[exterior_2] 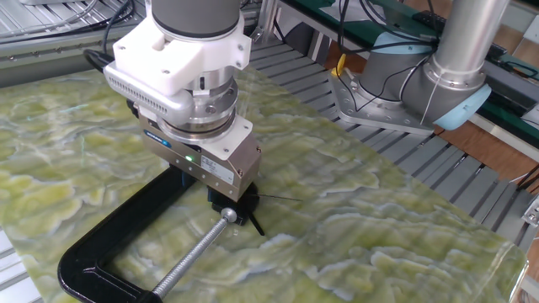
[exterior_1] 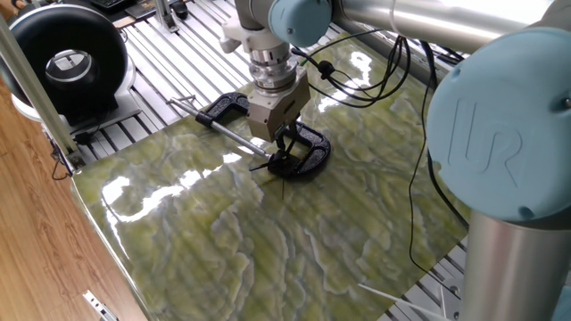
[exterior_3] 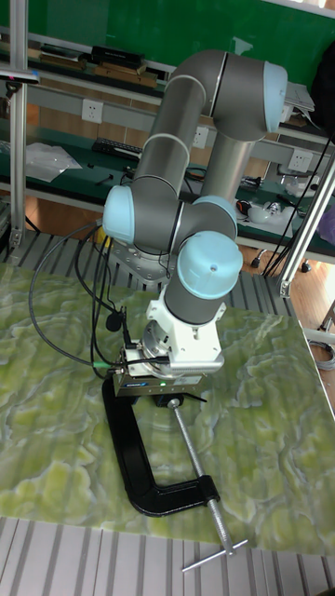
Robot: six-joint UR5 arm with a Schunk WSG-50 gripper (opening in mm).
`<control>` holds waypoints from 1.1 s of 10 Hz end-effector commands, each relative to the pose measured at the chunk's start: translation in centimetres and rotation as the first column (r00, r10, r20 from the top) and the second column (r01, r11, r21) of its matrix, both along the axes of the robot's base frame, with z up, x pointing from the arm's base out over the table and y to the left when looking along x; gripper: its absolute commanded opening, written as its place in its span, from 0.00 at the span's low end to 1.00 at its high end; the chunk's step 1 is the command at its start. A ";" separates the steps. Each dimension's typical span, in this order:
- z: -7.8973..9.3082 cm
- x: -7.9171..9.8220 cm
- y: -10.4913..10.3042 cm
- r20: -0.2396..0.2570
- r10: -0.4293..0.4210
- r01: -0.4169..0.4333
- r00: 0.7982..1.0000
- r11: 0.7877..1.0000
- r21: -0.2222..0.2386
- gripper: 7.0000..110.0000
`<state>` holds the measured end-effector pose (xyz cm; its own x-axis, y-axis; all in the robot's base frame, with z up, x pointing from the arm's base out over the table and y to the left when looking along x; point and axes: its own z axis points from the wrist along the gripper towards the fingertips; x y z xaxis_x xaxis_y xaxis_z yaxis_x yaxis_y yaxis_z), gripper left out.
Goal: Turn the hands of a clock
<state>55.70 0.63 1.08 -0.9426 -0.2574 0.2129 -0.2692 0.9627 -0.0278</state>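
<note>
The hands (exterior_2: 255, 224) are two thin black pointers on a small hub held in the jaw of a black C-clamp (exterior_2: 101, 248) lying on the green marbled slab. In the other fixed view one pointer aims right and the shorter one aims down-right. My gripper (exterior_1: 282, 153) comes straight down onto the hub, its fingers close together around it. The hands (exterior_1: 264, 166) also stick out left of the fingertips in one fixed view. The gripper body (exterior_2: 206, 168) hides the hub itself. The tall fixed view shows the gripper (exterior_3: 166, 399) at the clamp's (exterior_3: 126, 456) upper end.
The clamp's steel screw rod (exterior_2: 189, 263) runs toward the slab's near edge. A black round device (exterior_1: 62, 58) stands off the slab at the back left. Cables (exterior_1: 375, 80) trail behind the wrist. My own arm's base (exterior_2: 404, 76) sits beyond the slab.
</note>
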 end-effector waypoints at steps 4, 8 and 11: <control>0.1 -0.5 -0.5 -0.022 -0.006 0.006 1.000 1.000 -0.001 0.36; 0.0 -0.7 -0.7 -0.024 -0.007 0.007 1.000 1.000 -0.001 0.36; 0.0 -0.8 -0.8 -0.024 -0.007 0.007 1.000 1.000 -0.006 0.36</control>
<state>54.92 -0.25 1.04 -0.9368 -0.2552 0.2392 -0.2706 0.9621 -0.0335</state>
